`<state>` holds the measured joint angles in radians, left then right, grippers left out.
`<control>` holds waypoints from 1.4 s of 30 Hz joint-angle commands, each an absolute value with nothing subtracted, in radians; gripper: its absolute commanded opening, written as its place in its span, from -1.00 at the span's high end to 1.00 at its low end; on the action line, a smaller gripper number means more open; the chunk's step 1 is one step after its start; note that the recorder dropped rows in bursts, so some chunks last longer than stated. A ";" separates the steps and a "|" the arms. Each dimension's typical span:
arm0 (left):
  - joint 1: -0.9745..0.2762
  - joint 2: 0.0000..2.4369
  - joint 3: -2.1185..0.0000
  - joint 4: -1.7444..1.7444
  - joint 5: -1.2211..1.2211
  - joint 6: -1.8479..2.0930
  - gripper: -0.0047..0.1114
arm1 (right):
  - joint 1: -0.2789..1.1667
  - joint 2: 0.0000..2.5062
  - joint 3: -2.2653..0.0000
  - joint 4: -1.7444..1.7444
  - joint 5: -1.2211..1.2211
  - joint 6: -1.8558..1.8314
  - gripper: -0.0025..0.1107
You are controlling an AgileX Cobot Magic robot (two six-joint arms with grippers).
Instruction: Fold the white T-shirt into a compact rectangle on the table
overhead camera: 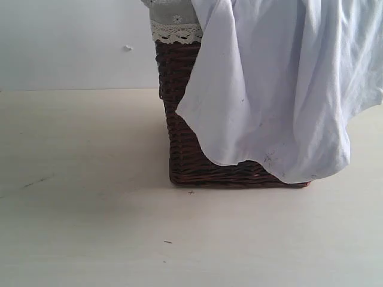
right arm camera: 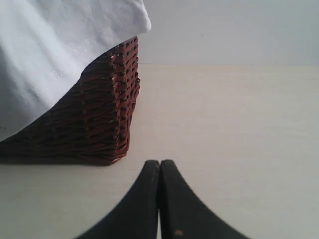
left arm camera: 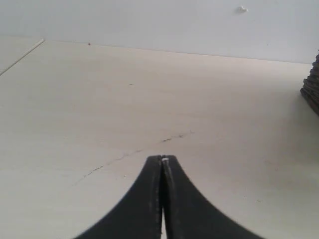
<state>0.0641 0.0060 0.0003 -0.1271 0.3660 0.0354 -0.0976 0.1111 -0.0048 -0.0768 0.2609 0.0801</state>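
Observation:
The white T-shirt (overhead camera: 281, 89) hangs over the side of a dark brown wicker basket (overhead camera: 185, 155) and drapes down nearly to the table (overhead camera: 90, 209). Its red band, neck and tag are hidden. In the right wrist view the T-shirt (right arm camera: 50, 50) covers only part of the basket (right arm camera: 99, 124). My right gripper (right arm camera: 160, 162) is shut and empty, well above the table beside the basket. My left gripper (left arm camera: 162, 158) is shut and empty over bare table (left arm camera: 124, 99), with the basket's edge (left arm camera: 311, 89) far off to one side. Neither gripper shows in the exterior view.
A lace-edged grey liner (overhead camera: 173, 27) folds over the basket's rim. A plain white wall (overhead camera: 72, 42) stands behind the table. Faint dark scuff marks (overhead camera: 36, 180) cross the table top left of the basket.

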 commanded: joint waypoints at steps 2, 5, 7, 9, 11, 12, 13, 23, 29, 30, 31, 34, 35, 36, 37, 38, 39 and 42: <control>0.057 0.000 0.000 -0.135 0.361 0.029 0.92 | -0.103 0.105 0.000 -0.079 0.255 0.080 0.96; 0.057 0.000 0.000 -0.135 0.361 0.029 0.92 | -0.103 0.105 0.000 -0.079 0.255 0.080 0.96; 0.057 0.000 0.000 -0.135 0.361 0.029 0.92 | -0.103 0.105 0.000 -0.079 0.255 0.080 0.96; 0.057 0.000 0.000 -0.135 0.361 0.029 0.92 | -0.103 0.105 0.000 -0.079 0.255 0.080 0.96; 0.057 0.000 0.000 -0.135 0.361 0.029 0.92 | -0.103 0.105 0.000 -0.079 0.255 0.080 0.96; 0.057 0.000 0.000 -0.135 0.361 0.029 0.92 | -0.103 0.105 0.000 -0.079 0.255 0.080 0.96; 0.057 0.000 0.000 -0.135 0.361 0.029 0.92 | -0.103 0.105 0.000 -0.079 0.255 0.080 0.96; 0.057 0.000 0.000 -0.135 0.361 0.029 0.92 | -0.103 0.105 0.000 -0.079 0.255 0.080 0.96; 0.057 0.000 0.000 -0.135 0.361 0.029 0.92 | -0.103 0.105 0.000 -0.079 0.255 0.080 0.96; 0.057 0.000 0.000 -0.135 0.361 0.029 0.92 | -0.103 0.105 0.000 -0.079 0.255 0.080 0.96; 0.057 0.000 0.000 -0.135 0.361 0.029 0.92 | -0.103 0.105 0.000 -0.079 0.255 0.080 0.96; 0.057 0.000 0.000 -0.135 0.361 0.029 0.92 | -0.103 0.105 0.000 -0.079 0.255 0.080 0.96; 0.057 0.000 0.000 -0.135 0.359 0.031 0.92 | -0.103 0.105 0.000 -0.079 0.255 0.080 0.96; 0.057 0.000 0.000 -0.129 0.357 0.047 0.92 | -0.103 0.105 0.000 -0.079 0.255 0.080 0.96; 0.057 0.000 0.000 -0.126 0.354 0.062 0.92 | -0.103 0.105 0.000 -0.079 0.255 0.080 0.96; 0.057 0.000 0.000 -0.117 0.354 0.092 0.92 | -0.103 0.105 0.000 -0.079 0.255 0.080 0.96; 0.057 0.000 0.000 -0.113 0.354 0.117 0.92 | -0.103 0.105 0.000 -0.079 0.255 0.080 0.96; 0.057 0.000 0.000 -0.113 0.354 0.127 0.92 | -0.103 0.105 0.000 -0.079 0.255 0.080 0.96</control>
<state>0.0641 0.0060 0.0003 -0.1182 0.3660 0.1066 -0.0976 0.1111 -0.0048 -0.0768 0.2609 0.0801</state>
